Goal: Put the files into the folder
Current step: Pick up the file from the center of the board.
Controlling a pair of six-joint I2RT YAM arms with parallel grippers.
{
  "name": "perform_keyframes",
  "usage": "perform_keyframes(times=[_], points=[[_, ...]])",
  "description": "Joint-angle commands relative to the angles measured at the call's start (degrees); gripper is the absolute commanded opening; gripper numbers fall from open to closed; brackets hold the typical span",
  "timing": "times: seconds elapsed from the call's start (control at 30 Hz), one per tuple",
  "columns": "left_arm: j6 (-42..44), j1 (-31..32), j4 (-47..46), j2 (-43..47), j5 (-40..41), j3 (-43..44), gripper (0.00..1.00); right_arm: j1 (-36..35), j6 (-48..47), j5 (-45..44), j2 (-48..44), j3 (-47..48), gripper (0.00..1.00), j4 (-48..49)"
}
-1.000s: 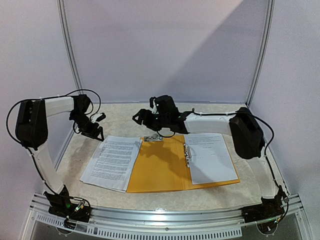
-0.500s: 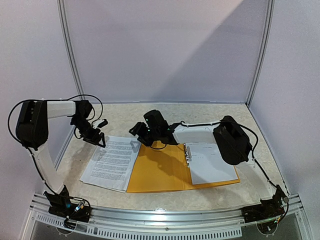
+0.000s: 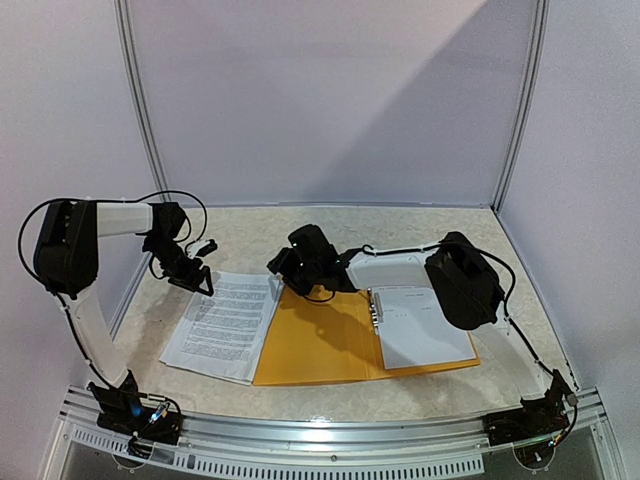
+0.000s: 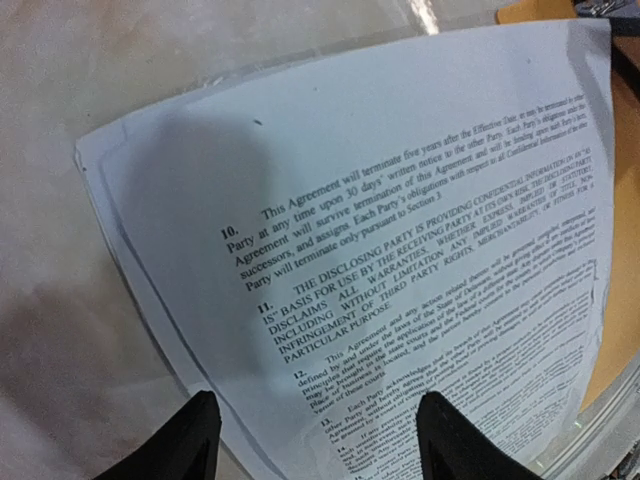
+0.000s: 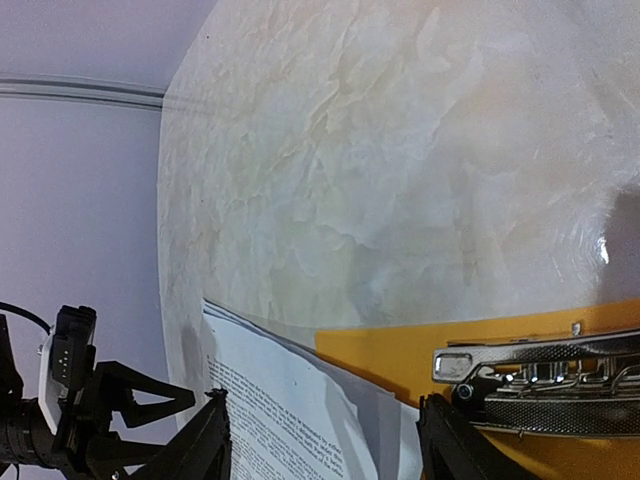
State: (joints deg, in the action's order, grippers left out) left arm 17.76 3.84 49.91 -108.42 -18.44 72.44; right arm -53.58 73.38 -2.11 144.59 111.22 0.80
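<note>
The orange-yellow folder (image 3: 318, 345) lies open on the table, with one printed sheet (image 3: 422, 328) on its right half beside the spine clip (image 3: 375, 308). The files (image 3: 225, 325), white sheets of small black text, lie left of it, their right edge overlapping the folder. My left gripper (image 3: 192, 272) hovers open over the files' far left corner; text fills the left wrist view (image 4: 420, 250) between its fingers (image 4: 325, 445). My right gripper (image 3: 288, 266) is open low over the files' far right corner (image 5: 300, 420). A metal clip (image 5: 540, 385) on the folder (image 5: 390, 355) sits by its right finger.
The table has a pale marbled top (image 3: 240, 230) enclosed by white walls at the back and sides. An aluminium rail (image 3: 320, 440) runs along the near edge. The right arm's elbow (image 3: 462, 280) hangs over the folder's right half. The left gripper (image 5: 90, 420) shows in the right wrist view.
The right arm swung left and down from above the folder's far edge to the files' far right corner, narrowing its jaws slightly. The left gripper dropped a little toward the files.
</note>
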Motion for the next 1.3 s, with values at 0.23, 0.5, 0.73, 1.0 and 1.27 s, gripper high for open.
perform_keyframes(times=[0.23,0.5,0.73,1.0,1.27], points=[[0.2,0.4,-1.0,-1.4,-0.3,-0.2,0.69,-0.3,-0.8,1.2,0.7,1.9,0.58,-0.7],[0.5,0.4,-0.9,-0.8,-0.1,-0.1,0.69,-0.9,6.2,6.4,3.9,2.0,0.56,2.1],[0.8,0.3,-0.8,-0.4,-0.1,-0.2,0.69,-1.3,6.8,6.4,3.8,1.8,0.55,2.5],[0.5,0.3,-1.4,-1.4,-0.2,-0.3,0.69,-1.8,8.2,10.8,5.7,3.0,0.46,7.3],[-0.4,0.3,-1.5,-2.8,-1.3,0.2,0.68,-2.2,9.5,13.8,9.0,5.9,0.24,8.3]])
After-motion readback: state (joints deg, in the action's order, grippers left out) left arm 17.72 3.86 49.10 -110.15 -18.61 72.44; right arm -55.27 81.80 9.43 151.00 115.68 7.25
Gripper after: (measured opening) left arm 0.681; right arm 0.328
